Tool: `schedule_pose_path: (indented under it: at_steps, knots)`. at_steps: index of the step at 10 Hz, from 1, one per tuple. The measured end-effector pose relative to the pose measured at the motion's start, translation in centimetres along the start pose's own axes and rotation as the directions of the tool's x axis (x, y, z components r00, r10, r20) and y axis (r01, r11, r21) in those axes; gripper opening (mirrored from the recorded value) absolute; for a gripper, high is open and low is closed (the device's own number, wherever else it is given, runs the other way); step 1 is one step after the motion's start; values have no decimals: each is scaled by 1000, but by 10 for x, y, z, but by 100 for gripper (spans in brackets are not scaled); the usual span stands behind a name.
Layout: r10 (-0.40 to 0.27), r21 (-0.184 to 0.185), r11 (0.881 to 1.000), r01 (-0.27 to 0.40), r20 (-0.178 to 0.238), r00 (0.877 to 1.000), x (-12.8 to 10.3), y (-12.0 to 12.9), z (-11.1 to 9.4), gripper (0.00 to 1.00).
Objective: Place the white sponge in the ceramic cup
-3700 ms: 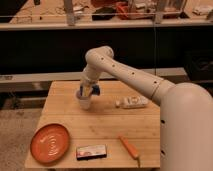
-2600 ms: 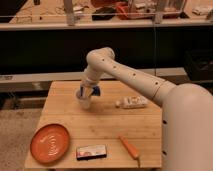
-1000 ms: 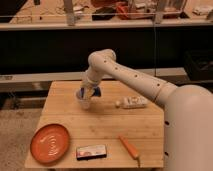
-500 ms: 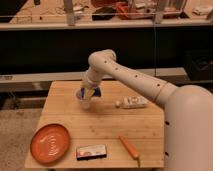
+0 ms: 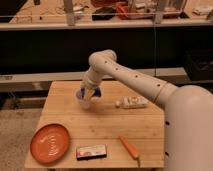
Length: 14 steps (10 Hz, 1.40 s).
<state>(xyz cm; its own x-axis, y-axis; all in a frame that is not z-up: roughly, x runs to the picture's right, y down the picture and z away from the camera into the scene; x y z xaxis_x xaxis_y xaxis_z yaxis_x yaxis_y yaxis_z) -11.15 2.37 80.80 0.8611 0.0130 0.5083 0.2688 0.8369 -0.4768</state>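
— Where the arm ended, what did you see of the gripper [image 5: 88, 94]?

— It hung over the back left part of the table [image 5: 107, 129], directly above the cup [image 5: 86, 104] and perhaps touching its rim. If it was wide or closed, I could not tell.

— And the sponge?

— I could make it out. It was held between the gripper's fingers, at the cup mouth.

— How should this step be done well, then?

— In my judgement the step in hand was the release. The cup looked small and light, so the gripper should be centred over the mouth, go low, let go slowly and then rise straight up, so that the cup does not tip.

— Was anything in the way?

— No. The white packet [image 5: 132, 103] lay to the right, apart from the cup. The plate [image 5: 50, 144], the flat box [image 5: 91, 151] and the carrot [image 5: 129, 146] were along the front edge, well apart.
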Motion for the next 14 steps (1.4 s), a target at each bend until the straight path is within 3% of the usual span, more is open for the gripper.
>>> schedule_pose_path:
  at_steps: [14]
  knots:
    - [-22, -2, 1000, 22, 8, 1000, 2, -1, 2, 6]
